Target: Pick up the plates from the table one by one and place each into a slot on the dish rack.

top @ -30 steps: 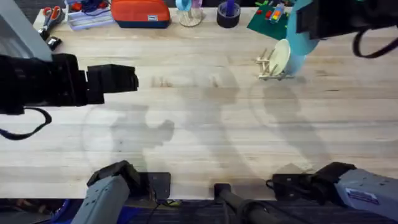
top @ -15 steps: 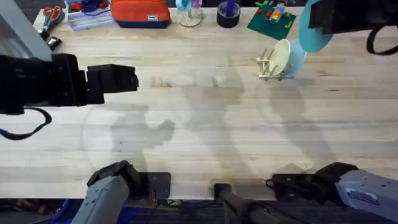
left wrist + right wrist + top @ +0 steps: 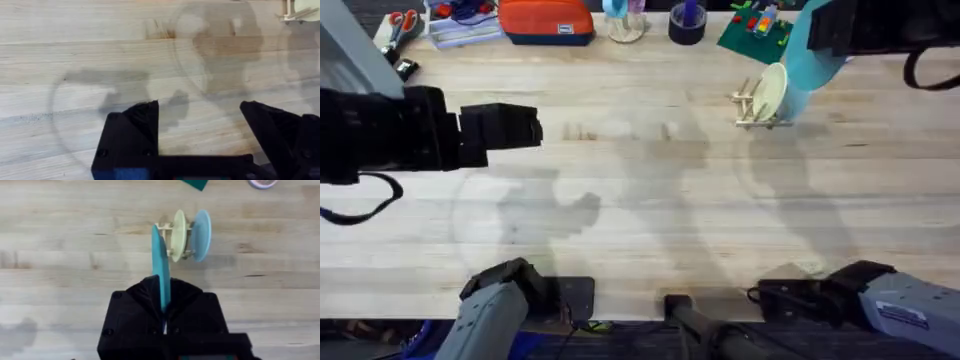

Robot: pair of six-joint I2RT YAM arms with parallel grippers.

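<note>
Turquoise plate [image 3: 161, 265] pinched edge-on between the pressed-together fingers of the right claw [image 3: 165, 307], held upright above the table [image 3: 60, 245]. Just beyond the right claw's tips stands the dish rack [image 3: 172, 230], a small light-wood frame with thin dowels. Cream plate [image 3: 179, 234] sits upright in a rack slot, pale blue plate [image 3: 201, 234] upright on the side of it away from the turquoise one. Held plate's top edge lines up beside the cream plate, on the rack's open side; whether it touches the rack cannot be told. In the overhead view the right claw's dark body [image 3: 860, 25] hangs over the table's far right area, the turquoise plate [image 3: 815, 60] below it, overlapping the pale blue plate. Left claw [image 3: 200, 125] hovers over bare table, well apart from the rack, fingers spread wide with nothing between them; overhead it shows large and dark [image 3: 500, 132] at the left side. Past the right claw along the table's far edge: green building-block board [image 3: 752, 28], orange pouch [image 3: 546, 20], dark tape roll [image 3: 687, 24], scissors [image 3: 402, 22].
</note>
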